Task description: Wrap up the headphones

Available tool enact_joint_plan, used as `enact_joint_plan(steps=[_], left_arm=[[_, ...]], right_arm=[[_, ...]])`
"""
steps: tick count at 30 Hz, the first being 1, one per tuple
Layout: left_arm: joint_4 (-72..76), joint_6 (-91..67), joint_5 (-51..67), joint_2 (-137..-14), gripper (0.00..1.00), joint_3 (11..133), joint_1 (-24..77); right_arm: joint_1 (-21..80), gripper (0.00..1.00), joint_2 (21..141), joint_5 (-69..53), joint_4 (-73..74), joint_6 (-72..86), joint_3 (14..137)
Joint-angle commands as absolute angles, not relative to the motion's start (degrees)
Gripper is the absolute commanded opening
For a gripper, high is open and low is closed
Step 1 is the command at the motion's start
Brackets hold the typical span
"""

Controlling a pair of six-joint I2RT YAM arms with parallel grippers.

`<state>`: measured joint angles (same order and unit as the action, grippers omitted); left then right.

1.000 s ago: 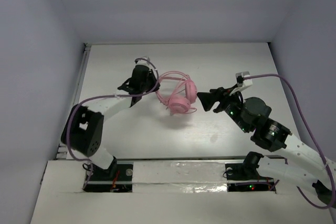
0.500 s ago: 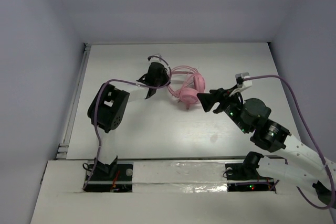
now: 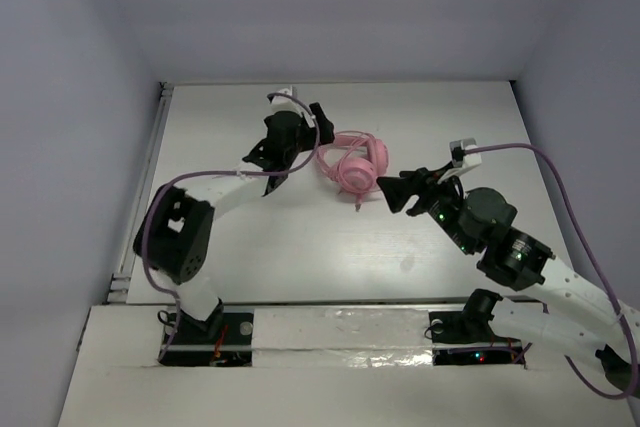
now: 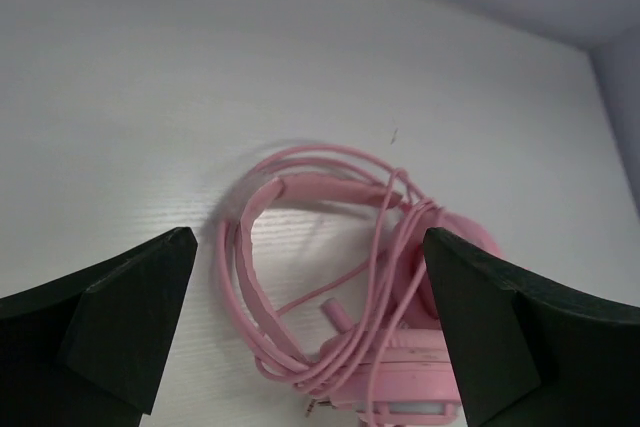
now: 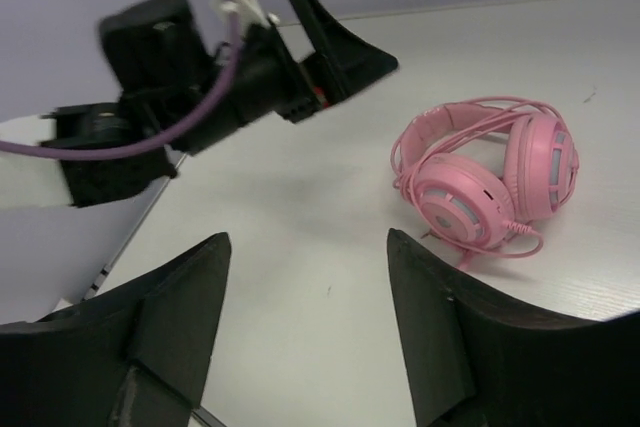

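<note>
The pink headphones (image 3: 352, 162) lie on the white table (image 3: 300, 237), earcups folded together. Their thin pink cord (image 4: 400, 237) runs in several loops around the headband (image 4: 250, 267) and earcups, and its plug (image 4: 315, 407) sticks out beside one cup. My left gripper (image 3: 308, 142) is just left of them and stands open; in the left wrist view its jaws (image 4: 308, 235) frame the headphones (image 4: 410, 387) without touching. My right gripper (image 3: 390, 195) hovers just right of them, open and empty (image 5: 308, 237), with the headphones (image 5: 490, 182) lying on the right in its wrist view.
Purple robot cables (image 3: 560, 187) trail along both arms. The left arm (image 5: 170, 87) fills the upper left of the right wrist view. Grey walls close in the table at the back and sides, and a metal rail (image 3: 150, 177) runs along its left edge.
The left gripper has gone from shut to wide open and released the headphones. They now lie farther back and to the right on the table. The right arm has barely moved.
</note>
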<state>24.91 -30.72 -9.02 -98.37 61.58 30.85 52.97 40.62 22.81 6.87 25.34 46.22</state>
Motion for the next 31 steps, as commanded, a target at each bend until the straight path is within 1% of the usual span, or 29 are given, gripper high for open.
enact_joint_plan(steps=[1,2,3,4,6,7,8,9,10,12,14,15,16,19,22,26,31], left_arm=[[25.59,-27.69,-13.70,-85.82,0.99,61.35,30.41],[24.45,-27.34,-14.41,-83.61,0.99,61.35,30.41],[22.78,-26.99,-15.28,-81.41,0.99,60.74,30.41],[21.98,-26.37,-16.42,-76.51,0.99,60.30,30.41],[19.53,-26.02,-17.40,-71.22,0.99,58.19,30.41],[18.55,-25.75,-18.01,-65.80,0.99,57.40,30.41],[17.59,-25.58,-18.28,-62.96,0.99,55.83,30.41],[15.05,-25.32,-18.72,-60.41,0.99,55.20,30.41],[13.46,-25.14,-19.33,-55.33,0.99,54.50,30.41],[8.04,-25.14,-19.51,-50.73,0.99,53.01,30.41],[3.98,-25.66,-20.04,-44.69,0.99,52.30,30.41],[0.91,-25.66,-19.95,-42.91,0.99,51.51,30.41],[0.10,-25.58,-19.69,-39.32,0.99,51.07,30.41],[-5.79,-25.40,-21.35,-34.29,0.99,49.66,30.41],[-7.56,-25.05,-20.92,-28.31,0.99,47.64,30.41],[-9.66,-24.00,-20.22,-24.70,0.99,46.15,30.41],[-9.93,-22.68,-20.92,-25.13,0.99,45.17,30.41]], right_arm=[[53.26,0.67,38.50,24.61,5.27,25.84,47.72],[53.26,0.64,37.97,24.96,5.80,25.93,47.72],[53.26,0.57,37.27,25.13,6.15,26.01,47.81],[53.26,0.40,36.48,26.09,6.59,26.45,47.90],[53.26,0.23,33.50,27.41,7.91,26.80,48.16],[53.26,0.12,32.27,28.64,8.26,26.72,48.43],[53.26,0.07,30.95,29.35,9.39,26.63,48.78],[53.26,0.03,28.59,30.05,10.27,26.63,49.30],[53.26,0.02,27.26,31.89,11.24,26.89,50.79],[53.26,0.02,23.14,34.27,13.79,27.25,52.20],[53.26,0.11,20.75,36.64,16.24,27.42,54.04],[53.26,0.17,19.96,37.26,17.39,27.33,54.75],[53.26,0.35,19.08,38.05,18.45,27.68,55.54],[53.26,0.64,19.51,39.64,22.67,29.17,57.65],[53.26,0.73,20.21,41.04,25.31,31.80,56.61],[53.26,0.74,21.61,40.52,25.93,34.45,54.23],[53.26,0.74,24.69,40.17,25.14,35.51,54.23]])
